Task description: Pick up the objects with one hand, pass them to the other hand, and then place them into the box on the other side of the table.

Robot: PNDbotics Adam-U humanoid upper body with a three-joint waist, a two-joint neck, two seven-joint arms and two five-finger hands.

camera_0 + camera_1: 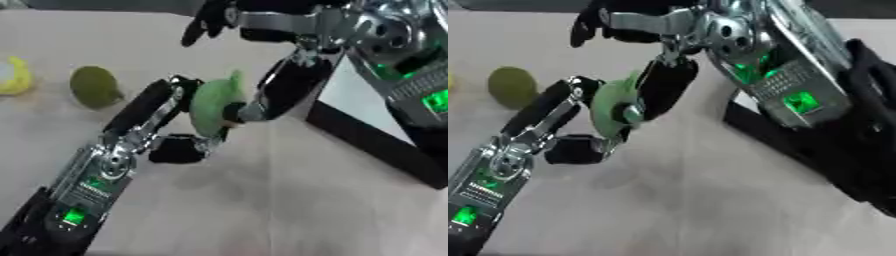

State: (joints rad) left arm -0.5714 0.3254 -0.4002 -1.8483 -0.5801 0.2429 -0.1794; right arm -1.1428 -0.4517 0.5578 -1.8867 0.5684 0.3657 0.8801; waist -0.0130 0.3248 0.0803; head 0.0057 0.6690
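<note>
A light green soft object (213, 102) hangs above the table's middle, and my left hand (156, 107), coming in from the lower left, pinches it between fingers and thumb. My right hand (284, 85) reaches down from the upper right. One of its black digits lies against the object's right side, while its other fingers (206, 22) hang relaxed well above and off the object. The black box (372, 145) with a pale floor stands at the right, partly hidden by my right arm.
An olive-green round object (94, 86) lies on the table at the left. Beside it, a yellow object (13, 75) is cut off by the left edge. Bare tan tabletop (262, 200) fills the foreground.
</note>
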